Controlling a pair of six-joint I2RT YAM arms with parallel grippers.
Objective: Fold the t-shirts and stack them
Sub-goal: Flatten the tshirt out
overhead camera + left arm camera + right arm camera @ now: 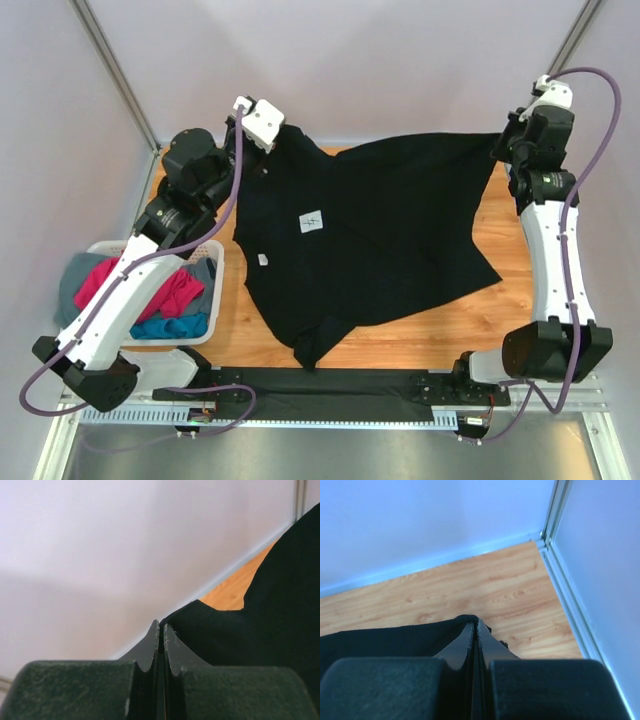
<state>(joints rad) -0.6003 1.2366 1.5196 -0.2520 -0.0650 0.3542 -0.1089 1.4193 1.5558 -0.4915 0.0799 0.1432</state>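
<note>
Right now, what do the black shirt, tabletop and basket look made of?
The black shirt: soft knit cloth, probably cotton; matte, it drapes and wrinkles. The tabletop: wood or wood-look laminate; light grain, slight sheen. The basket: white plastic, likely moulded; smooth slotted walls.

Bright, even light; black t-shirt (400,230) loses detail, wrist foregrounds blur.

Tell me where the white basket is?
In the top view, the white basket sits on the left, partly under the left arm, beside the black t-shirt.
</note>
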